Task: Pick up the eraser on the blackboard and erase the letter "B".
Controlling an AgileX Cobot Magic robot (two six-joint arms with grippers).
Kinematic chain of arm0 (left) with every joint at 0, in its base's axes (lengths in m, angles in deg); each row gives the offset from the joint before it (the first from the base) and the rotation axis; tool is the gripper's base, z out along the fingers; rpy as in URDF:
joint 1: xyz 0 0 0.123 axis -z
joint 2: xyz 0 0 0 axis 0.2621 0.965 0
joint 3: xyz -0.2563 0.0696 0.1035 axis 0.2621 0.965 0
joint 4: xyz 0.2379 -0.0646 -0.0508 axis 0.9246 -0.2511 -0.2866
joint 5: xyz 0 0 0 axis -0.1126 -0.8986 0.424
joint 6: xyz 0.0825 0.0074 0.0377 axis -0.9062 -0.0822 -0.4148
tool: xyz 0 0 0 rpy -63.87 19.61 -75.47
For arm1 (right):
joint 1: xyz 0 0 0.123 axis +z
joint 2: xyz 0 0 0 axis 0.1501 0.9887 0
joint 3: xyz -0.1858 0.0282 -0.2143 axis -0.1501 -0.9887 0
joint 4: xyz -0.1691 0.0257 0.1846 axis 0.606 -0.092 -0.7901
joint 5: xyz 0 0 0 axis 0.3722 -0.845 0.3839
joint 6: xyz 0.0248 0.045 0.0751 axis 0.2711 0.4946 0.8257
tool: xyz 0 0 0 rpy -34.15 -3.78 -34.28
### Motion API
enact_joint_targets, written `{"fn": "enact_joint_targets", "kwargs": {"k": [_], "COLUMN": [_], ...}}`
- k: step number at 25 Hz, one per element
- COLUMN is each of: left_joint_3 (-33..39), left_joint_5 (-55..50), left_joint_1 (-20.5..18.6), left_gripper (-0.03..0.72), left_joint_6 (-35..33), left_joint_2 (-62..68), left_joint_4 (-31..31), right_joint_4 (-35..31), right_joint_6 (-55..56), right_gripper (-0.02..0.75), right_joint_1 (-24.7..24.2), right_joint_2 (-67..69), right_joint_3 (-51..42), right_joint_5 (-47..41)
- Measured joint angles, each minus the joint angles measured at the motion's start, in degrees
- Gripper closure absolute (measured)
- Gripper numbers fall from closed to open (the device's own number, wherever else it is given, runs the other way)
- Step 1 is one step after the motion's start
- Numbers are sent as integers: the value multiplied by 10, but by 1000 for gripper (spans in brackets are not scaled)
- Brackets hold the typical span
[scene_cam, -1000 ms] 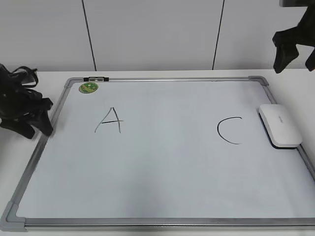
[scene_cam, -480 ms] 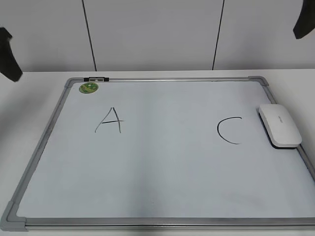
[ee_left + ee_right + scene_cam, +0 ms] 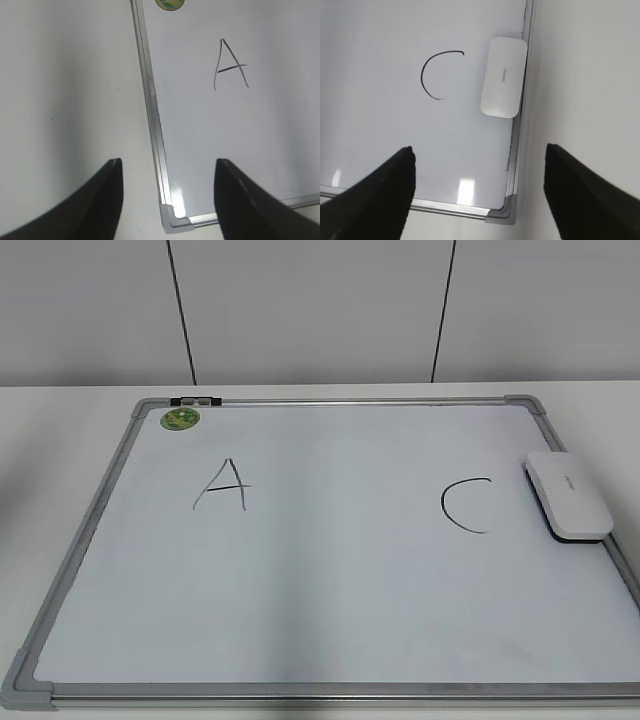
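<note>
Eraser lies flat at the blackboard's edge, ahead of the wide-open right end effector. Looks light, rigid, slick plastic; I'd pinch across its long sides.

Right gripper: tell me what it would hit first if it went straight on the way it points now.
Probably the blackboard near its lower right corner: the open right gripper straddles that bare surface and frame edge. The eraser lies farther on. Depth is unclear.

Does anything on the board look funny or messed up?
Nothing is spilled or broken. One oddity: the blackboard shows only "A" and "C", with a blank gap between. The eraser lies flat by the right frame.
</note>
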Motion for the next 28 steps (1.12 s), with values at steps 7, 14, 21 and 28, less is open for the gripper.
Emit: {"fn": "enact_joint_targets", "kwargs": {"k": [7, 14, 21, 28], "left_joint_3": [142, 284, 377, 434], "left_joint_5": [-6, -8, -10, -10], "left_joint_1": [0, 15, 40, 50], "left_gripper": [265, 265, 265, 265], "left_joint_6": [9, 20, 21, 21], "left_joint_2": [-166, -305, -408, -485], "left_joint_4": [-5, -40, -17, 20], "right_joint_4": [-10, -17, -30, -31], "right_joint_6": [5, 7, 19, 25], "right_gripper": [145, 145, 145, 145], "right_joint_1": [0, 0, 0, 0], "right_joint_2": [-127, -259, -395, -502], "right_joint_3": [-98, -206, -330, -457], "right_joint_5": [-1, -3, -4, -5]}}
